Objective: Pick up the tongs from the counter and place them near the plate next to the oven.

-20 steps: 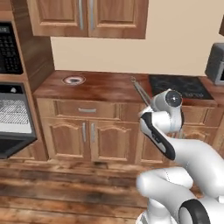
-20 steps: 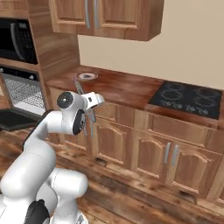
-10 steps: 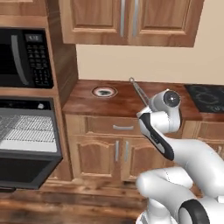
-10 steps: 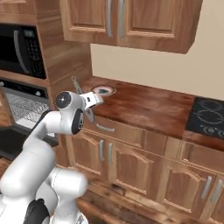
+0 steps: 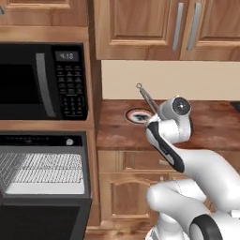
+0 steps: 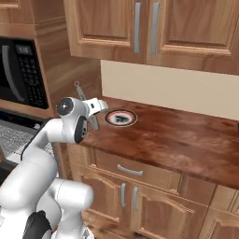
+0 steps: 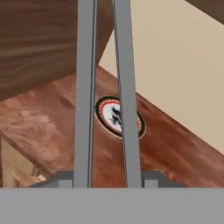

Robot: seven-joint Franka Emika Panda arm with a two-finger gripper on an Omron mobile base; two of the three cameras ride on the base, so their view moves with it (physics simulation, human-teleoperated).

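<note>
Pincer point(image 7: 107, 179) pinches the tongs point(image 7: 124, 87), held in the air above the bench point(image 6: 186, 140) and clear of its surface.

Hand view: the two grey arms of the tongs run from 6 o'clock up to 12 o'clock, nearly parallel, drawing slightly closer toward the top. The plate point(image 7: 109, 116) lies on the bench behind them, partly crossed by the right-hand arm.

Left base view: tongs point(image 5: 146, 97) slant up toward 11 o'clock from the wrist, their tip against the beige wall. Plate point(image 5: 136, 116) sits just at 9 o'clock of the wrist. Oven point(image 5: 44, 168) at 8 o'clock with its wire rack visible, microwave point(image 5: 44, 79) above it.

Right base view: tongs point(image 6: 80, 92) poke up at 11 o'clock from the hand; plate point(image 6: 120, 117) at 3 o'clock of the hand, near the bench's left end.
</note>
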